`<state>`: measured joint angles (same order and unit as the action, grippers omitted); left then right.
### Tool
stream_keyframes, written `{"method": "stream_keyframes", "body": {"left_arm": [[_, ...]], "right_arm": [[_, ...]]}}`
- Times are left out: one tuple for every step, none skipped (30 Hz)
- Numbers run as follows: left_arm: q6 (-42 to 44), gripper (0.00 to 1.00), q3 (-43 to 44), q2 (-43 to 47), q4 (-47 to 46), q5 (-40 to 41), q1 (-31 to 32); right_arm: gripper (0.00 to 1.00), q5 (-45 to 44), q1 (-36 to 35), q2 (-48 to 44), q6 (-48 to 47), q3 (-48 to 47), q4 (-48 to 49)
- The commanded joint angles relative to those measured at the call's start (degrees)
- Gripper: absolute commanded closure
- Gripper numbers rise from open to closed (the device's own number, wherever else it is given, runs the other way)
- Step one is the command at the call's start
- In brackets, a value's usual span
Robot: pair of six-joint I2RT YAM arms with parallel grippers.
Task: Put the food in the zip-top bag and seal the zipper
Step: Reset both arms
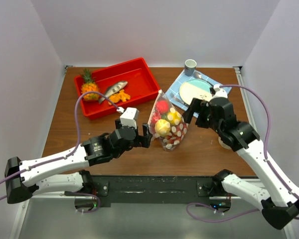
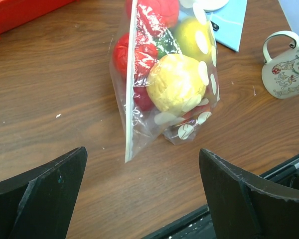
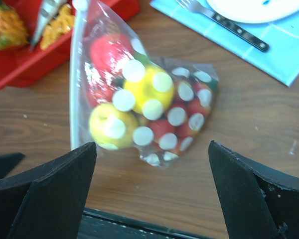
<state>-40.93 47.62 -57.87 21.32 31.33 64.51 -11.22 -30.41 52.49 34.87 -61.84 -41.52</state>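
Observation:
The zip-top bag (image 1: 167, 123) lies on the table between my two grippers, clear with white dots. The food is inside it: yellow fruits (image 2: 177, 84), red round ones (image 2: 157, 10) and strawberries (image 3: 182, 117). The zipper (image 2: 131, 84) runs along the bag's left edge as a thin pale strip, and it also shows in the right wrist view (image 3: 75, 74). My left gripper (image 1: 145, 135) is open and empty just left of the bag, with the bag beyond its fingers (image 2: 142, 157). My right gripper (image 1: 194, 112) is open and empty at the bag's right, above it (image 3: 152, 149).
A red tray (image 1: 139, 67) at the back left holds a toy pineapple (image 1: 88, 85), a fish (image 1: 114, 89) and orange pieces. A blue placemat (image 1: 177, 89) with a plate (image 1: 195, 90) and fork lies at the back right, with a cup (image 1: 190, 66) behind it. A flowered mug (image 2: 286, 64) stands right of the bag.

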Motion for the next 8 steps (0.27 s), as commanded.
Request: {"method": "stream_keyframes", "body": {"left_arm": [[-0.1,0.00,-3.1,4.6,-3.6,1.5,-0.3],[0.1,0.00,-3.5,5.0,-3.9,1.6,-0.3],[0.4,0.00,-3.5,5.6,-4.1,1.8,-0.3],[0.4,0.00,-3.5,5.7,-4.2,2.2,-0.3],[0.5,0.00,-3.5,5.7,-4.5,2.5,-0.3],[0.8,0.00,-3.5,5.7,-4.6,2.9,-0.3],[0.8,0.00,-3.5,5.6,-4.7,3.8,-0.3],[0.8,0.00,-3.3,5.4,-4.7,4.6,-0.3]], "right_arm": [[0.01,-3.0,0.0,-3.5,-2.0,1.3,0.5],[0.01,-3.0,0.0,-3.5,-2.0,1.2,0.3],[0.01,-2.9,0.0,-3.5,-2.0,1.0,0.2],[0.01,-2.9,0.0,-3.4,-2.2,0.8,0.1],[0.01,-2.9,0.0,-3.2,-2.3,0.7,0.1],[0.01,-3.0,0.1,-3.0,-2.3,0.6,0.0],[0.02,-3.0,-0.1,-2.9,-2.4,0.6,0.0],[0.01,-3.0,0.0,-2.8,-2.5,0.8,0.1]]}}
